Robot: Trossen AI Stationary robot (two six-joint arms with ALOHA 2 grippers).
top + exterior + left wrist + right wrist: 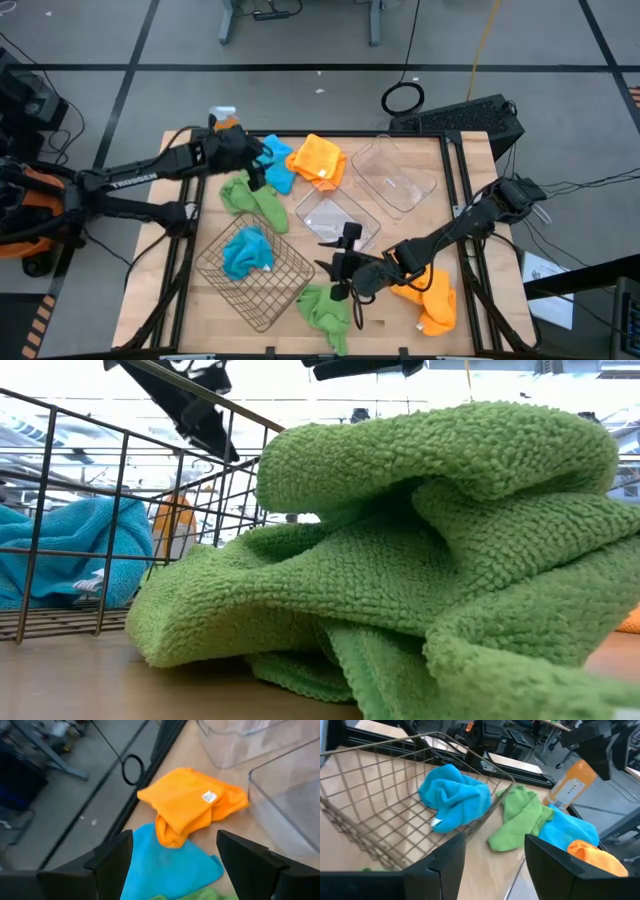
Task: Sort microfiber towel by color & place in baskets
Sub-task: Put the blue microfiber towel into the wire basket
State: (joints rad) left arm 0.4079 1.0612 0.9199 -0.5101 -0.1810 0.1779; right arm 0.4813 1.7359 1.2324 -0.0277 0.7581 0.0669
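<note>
High view: your left gripper [256, 172] hangs over the far-left cluster, above the blue towel [277, 163] that lies between a green towel [250, 197] and an orange towel [320, 160]. Your right gripper [345, 268] sits near the front middle, just beside the front green towel [322, 306], with another orange towel [428, 297] under its arm. The wire basket [215, 278] already holds one blue towel [246, 251]. Both clear tubs [398, 176] look empty.

Low view: the front green towel [420, 550] fills the picture, bunched in thick folds. It's soft, light and floppy, so pinch a raised fold at the top, not a flat edge. The wire basket [60, 490] stands just beside it.

Left wrist view: fingers [112, 857] stand apart with nothing between them. The blue towel [165, 867] lies right below, touching the orange towel [192, 805]. Grab the blue one mid-cloth, away from the orange, or you may drag both.

Right wrist view: fingers [447, 857] are parted and empty, looking across at the wire basket [375, 785] with its blue towel [452, 795]. An orange spray bottle [570, 782] stands beyond; leave it.
</note>
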